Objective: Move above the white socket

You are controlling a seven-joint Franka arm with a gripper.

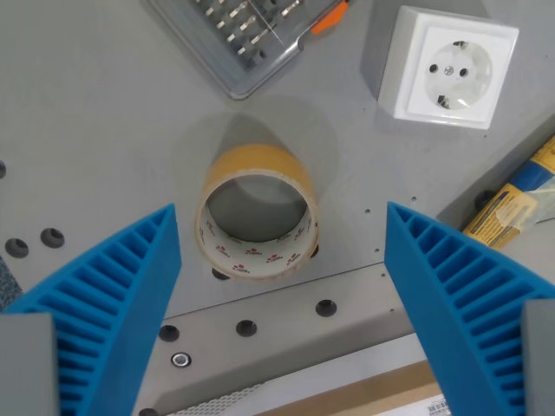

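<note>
Spread wide and empty, the tool (282, 286) hung over a tape roll (257, 224) on the desk (95, 139); the white socket (448, 66) lay toward the wrist view's upper right, so the approach likely remained.

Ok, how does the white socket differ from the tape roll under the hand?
The white socket is square, solid and white, lying at the wrist view's upper right. The tape roll is round, hollow and tan with red print inside its core, centred between the hand's open blue fingers. Both rest on the grey table.
</note>
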